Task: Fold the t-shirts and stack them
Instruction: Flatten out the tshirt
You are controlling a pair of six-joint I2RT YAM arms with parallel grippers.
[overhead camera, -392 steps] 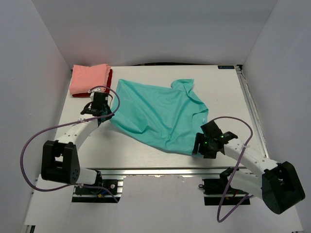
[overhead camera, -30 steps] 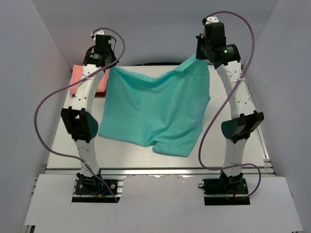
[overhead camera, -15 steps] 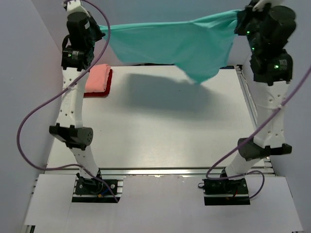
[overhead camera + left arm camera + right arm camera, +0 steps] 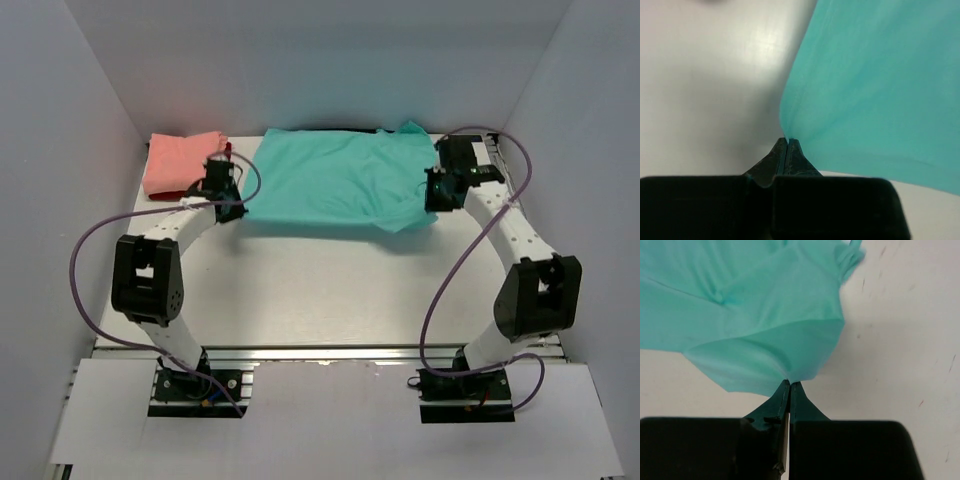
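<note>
the soft teal-turquoise cotton t-shirt [image 4: 335, 180] is held spread as a wide band over the far half of the flat white table [image 4: 330, 290], rumpled in layers at its right end. the left gripper [image 4: 788, 142] is pinched tight on the shirt's near-left corner, and the right gripper [image 4: 790, 385] is clamped on its near-right corner, both still above the tabletop. the folded salmon-pink t-shirt [image 4: 180, 162] sits at the far-left corner on top of the dark red t-shirt [image 4: 227, 150]. half a second ago both arms held the teal shirt stretched high in the air; now it is coming down.

Top view looks down — close wrist views share the teal t-shirt [image 4: 335, 180].
</note>
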